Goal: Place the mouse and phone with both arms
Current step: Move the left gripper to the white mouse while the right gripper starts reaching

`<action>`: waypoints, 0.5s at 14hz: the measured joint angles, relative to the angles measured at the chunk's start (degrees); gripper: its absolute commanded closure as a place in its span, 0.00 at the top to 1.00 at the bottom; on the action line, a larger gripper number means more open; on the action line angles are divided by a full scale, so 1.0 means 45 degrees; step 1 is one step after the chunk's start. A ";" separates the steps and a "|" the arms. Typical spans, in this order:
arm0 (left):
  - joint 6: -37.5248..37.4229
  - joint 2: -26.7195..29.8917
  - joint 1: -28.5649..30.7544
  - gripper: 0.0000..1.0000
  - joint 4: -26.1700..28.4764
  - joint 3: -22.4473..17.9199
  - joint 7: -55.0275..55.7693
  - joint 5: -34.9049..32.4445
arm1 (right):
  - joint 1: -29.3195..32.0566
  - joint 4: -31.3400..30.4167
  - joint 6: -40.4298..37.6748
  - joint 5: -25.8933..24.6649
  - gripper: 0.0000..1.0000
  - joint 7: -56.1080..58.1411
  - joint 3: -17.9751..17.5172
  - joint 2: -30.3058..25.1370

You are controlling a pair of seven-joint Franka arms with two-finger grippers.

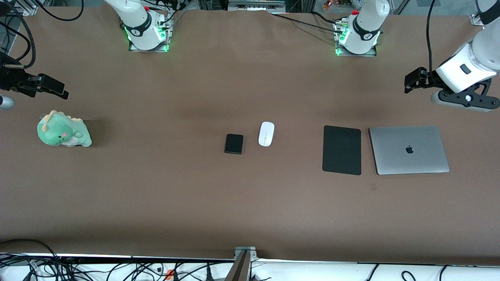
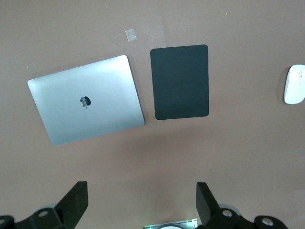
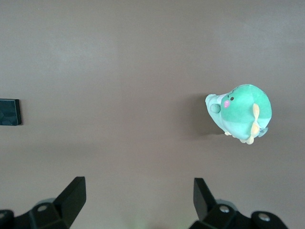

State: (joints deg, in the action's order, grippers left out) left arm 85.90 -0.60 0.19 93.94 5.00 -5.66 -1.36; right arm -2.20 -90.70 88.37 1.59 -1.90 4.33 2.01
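Observation:
The white oval mouse (image 1: 266, 134) lies near the middle of the table, and the left wrist view catches it at its edge (image 2: 294, 84). Beside it, toward the right arm's end and slightly nearer the front camera, lies the small black phone (image 1: 234, 144), partly cut off in the right wrist view (image 3: 9, 111). My left gripper (image 1: 410, 81) hangs open and empty (image 2: 142, 191) over bare table at the left arm's end, above the laptop's area. My right gripper (image 1: 58, 89) hangs open and empty (image 3: 138, 188) over bare table at the right arm's end, above the plush toy's area.
A flat black mouse pad (image 1: 342, 150) (image 2: 180, 81) lies beside a closed silver laptop (image 1: 408, 150) (image 2: 86, 99) toward the left arm's end. A green dinosaur plush (image 1: 63, 130) (image 3: 240, 113) sits at the right arm's end. A small tape square (image 1: 373, 187) marks the table.

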 measured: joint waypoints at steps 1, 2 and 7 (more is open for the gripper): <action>-0.0028 -0.0064 -0.0041 1.00 0.0003 0.0015 0.0000 0.0000 | -0.0002 -0.0001 -0.0001 0.0000 1.00 0.0001 -0.0003 0.0003; -0.0076 -0.0160 -0.0082 1.00 0.0012 0.0045 0.0000 0.0001 | -0.0006 -0.0001 -0.0002 0.0000 1.00 0.0003 -0.0013 0.0005; 0.0951 -0.1597 -0.0428 1.00 0.0041 0.0679 0.0315 0.0529 | -0.0044 -0.0011 -0.0011 0.0002 1.00 0.0026 -0.0123 0.0075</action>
State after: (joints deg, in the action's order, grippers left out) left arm 90.18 -7.79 -1.73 94.13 8.05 -4.24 1.02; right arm -2.39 -90.76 88.32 1.60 -1.78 3.77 2.35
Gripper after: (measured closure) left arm 0.000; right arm 0.000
